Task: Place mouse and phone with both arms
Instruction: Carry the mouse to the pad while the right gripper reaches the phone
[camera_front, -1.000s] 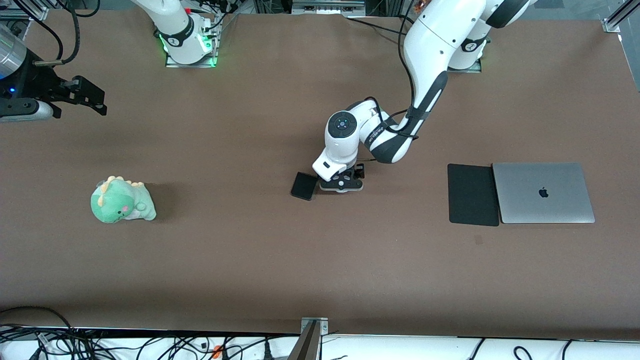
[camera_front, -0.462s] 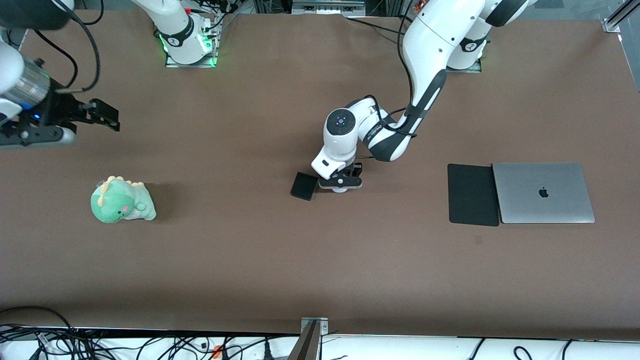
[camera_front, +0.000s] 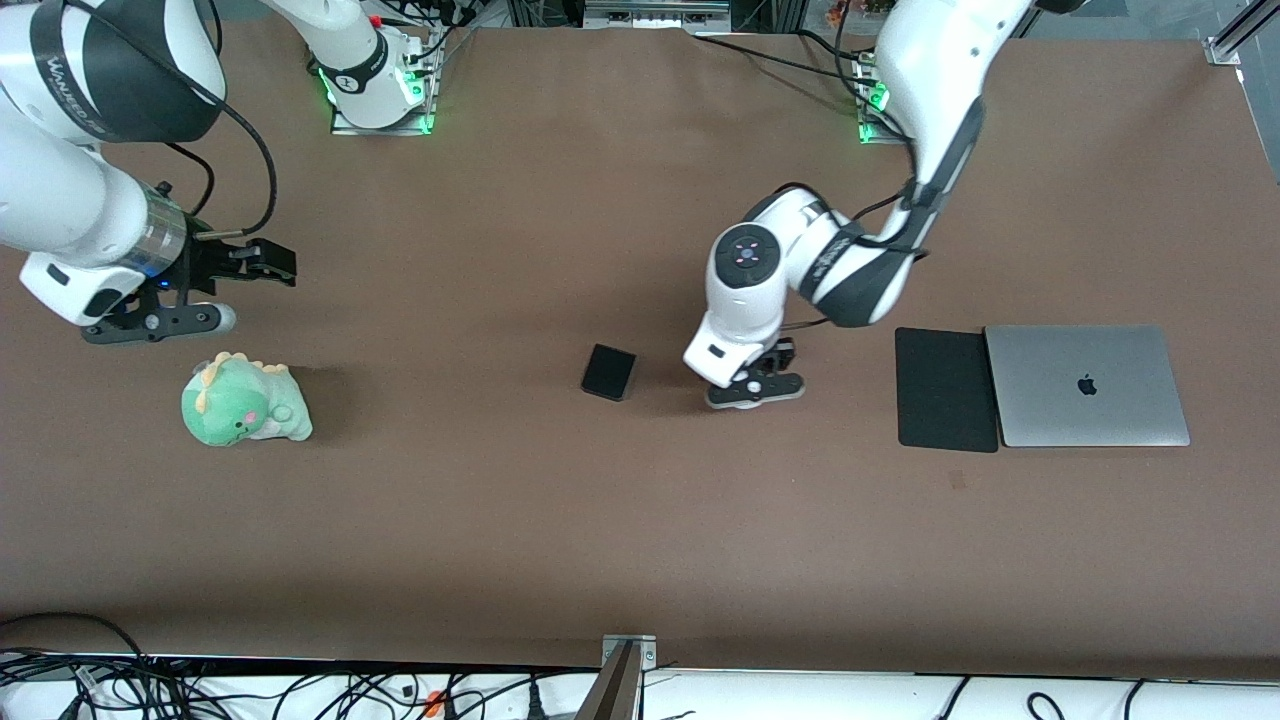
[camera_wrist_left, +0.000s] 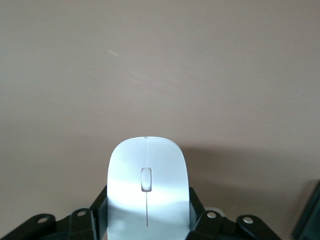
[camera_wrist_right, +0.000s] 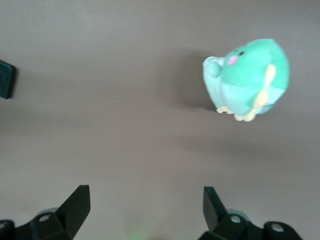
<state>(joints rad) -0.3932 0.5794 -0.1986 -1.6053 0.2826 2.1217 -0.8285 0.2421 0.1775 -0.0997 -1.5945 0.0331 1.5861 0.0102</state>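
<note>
My left gripper (camera_front: 768, 372) is shut on the white mouse (camera_wrist_left: 147, 182) and holds it over the table between the phone (camera_front: 609, 372) and the black mat (camera_front: 945, 390). In the left wrist view the black fingers (camera_wrist_left: 101, 210) clamp both sides of the mouse. In the front view the hand hides the mouse. The phone lies flat on the brown table, apart from both grippers; its edge shows in the right wrist view (camera_wrist_right: 6, 79). My right gripper (camera_front: 262, 262) is open and empty over the table by the green plush toy (camera_front: 245, 400), also in the right wrist view (camera_wrist_right: 145, 200).
A closed silver laptop (camera_front: 1085, 385) lies beside the black mat at the left arm's end. The green plush dinosaur (camera_wrist_right: 247, 80) sits at the right arm's end. Cables run along the table's near edge (camera_front: 300, 690).
My left gripper has moved with the mouse away from the phone's side toward the black mat. My right arm has swung in from the table's end to a spot by the plush toy.
</note>
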